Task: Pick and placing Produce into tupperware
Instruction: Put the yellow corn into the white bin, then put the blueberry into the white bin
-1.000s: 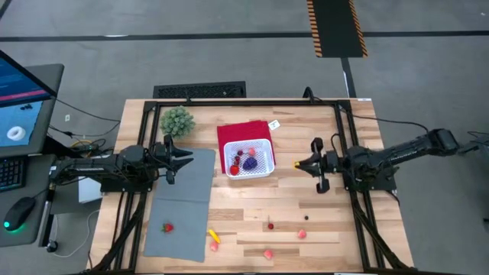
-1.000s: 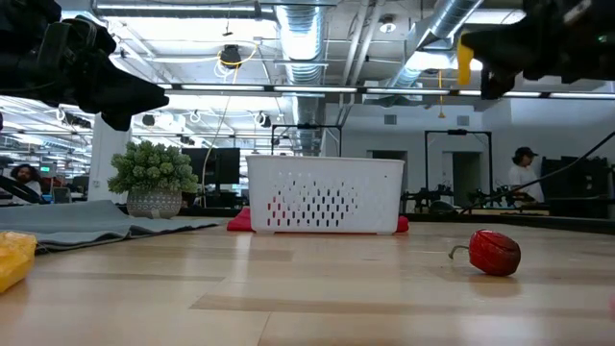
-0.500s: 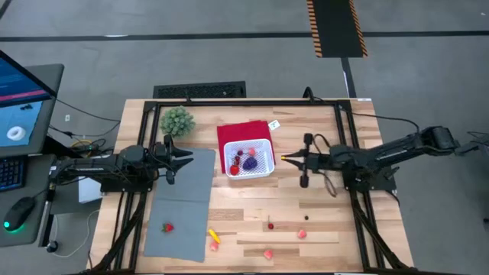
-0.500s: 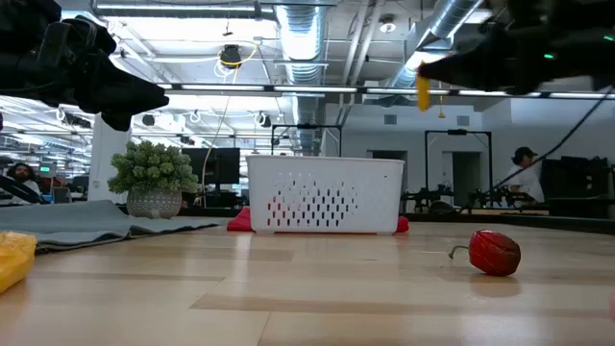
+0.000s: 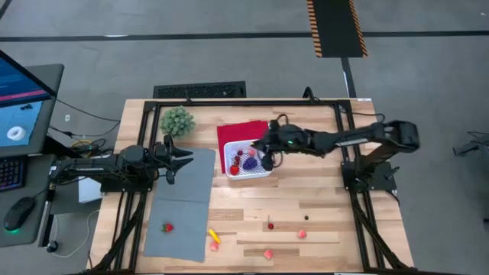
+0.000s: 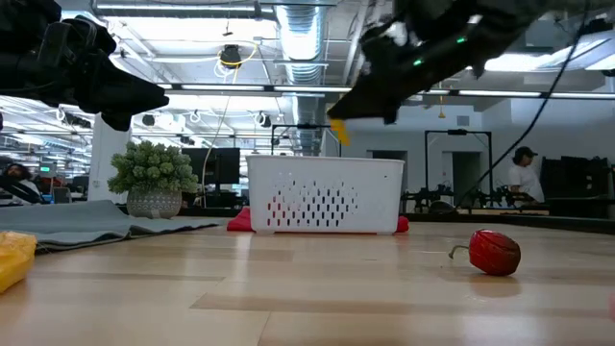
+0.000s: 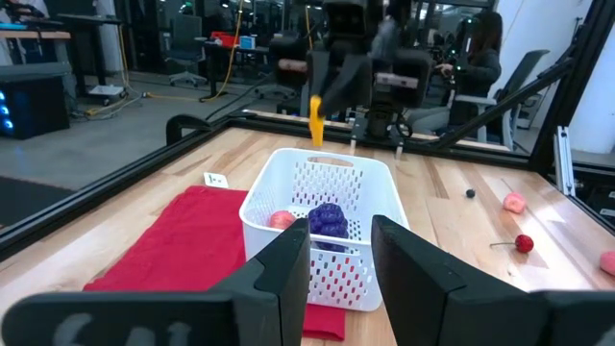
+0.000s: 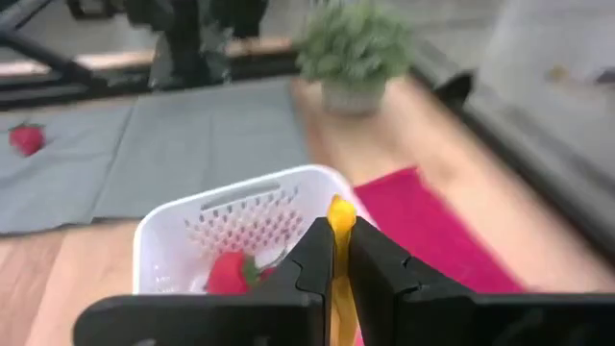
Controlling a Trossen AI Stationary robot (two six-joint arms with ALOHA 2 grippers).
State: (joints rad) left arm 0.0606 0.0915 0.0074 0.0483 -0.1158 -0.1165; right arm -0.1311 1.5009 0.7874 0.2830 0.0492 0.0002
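- One yellow piece of produce is up in the air, pinched between the fingers of the right gripper, which hangs right over the white tupperware. You can see it dangling above the rim in the low view too.
- So the step in hand looks like the drop-off: the carry is basically done and the release isn't yet.
- The tupperware sits on a red cloth near the middle of the table, and there's already some produce inside, including a purple piece and a couple of red ones.
- Next move, I'd guess: get the yellow piece squarely over the opening, maybe dip a bit, then spread the fingers so it falls inside and doesn't bounce off the rim.
- The left gripper is parked over the grey mat on the left side, pointed at the basket, fingers a little apart with nothing between them.
- Plenty left to fetch after this: a strawberry on the mat, a yellow bit at its edge, and several small red and pink bits on the bare wood at the near side, well away from the tupperware.
- The green bushy plant in the far corner is just sitting there.
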